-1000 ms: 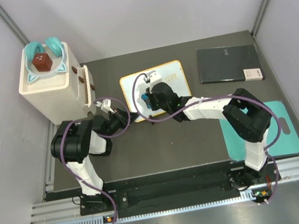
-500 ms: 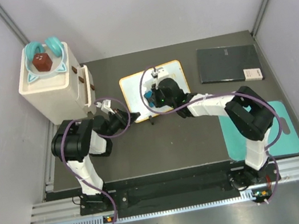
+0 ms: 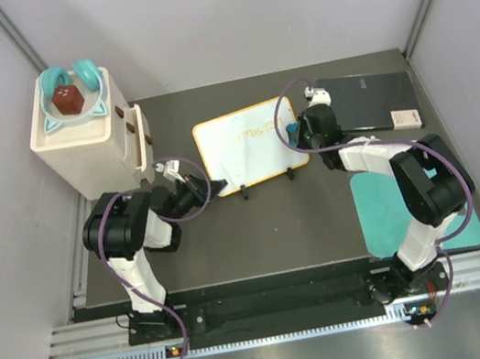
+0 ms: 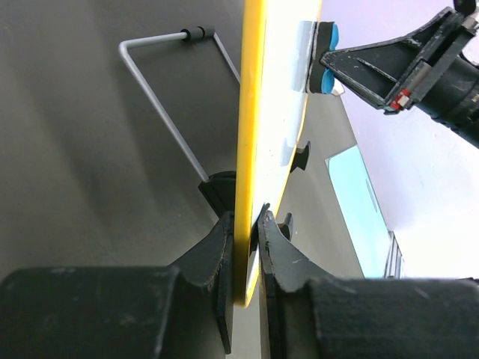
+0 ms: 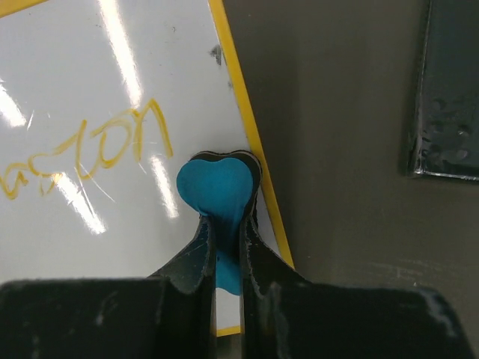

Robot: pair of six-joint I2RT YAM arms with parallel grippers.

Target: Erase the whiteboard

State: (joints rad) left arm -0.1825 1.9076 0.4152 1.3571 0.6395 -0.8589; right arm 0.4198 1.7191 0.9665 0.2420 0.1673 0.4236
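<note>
Mid-table the whiteboard (image 3: 248, 145) stands propped, left gripper (image 4: 245, 224) pinching its left frame edge; right gripper (image 5: 224, 224) clamps a blue heart-shaped eraser (image 5: 215, 185) at the right edge, so yellow writing (image 5: 97, 153) lies leftward along the long axis.

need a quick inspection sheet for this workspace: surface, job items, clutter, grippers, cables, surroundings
surface: dark table, no damage seen
job's things: whiteboard propped on its black feet, yellow writing not yet erased; blue eraser at its right edge
clutter: dark grey slab far right; teal mat near right; cream cabinet far left, teal headphones and brown cube on top
grippers: left gripper shut on the whiteboard's left edge; right gripper shut on the blue eraser
cables: purple cables loop along both arms, no snag seen
surroundings: grey walls; metal rail at near edge
</note>
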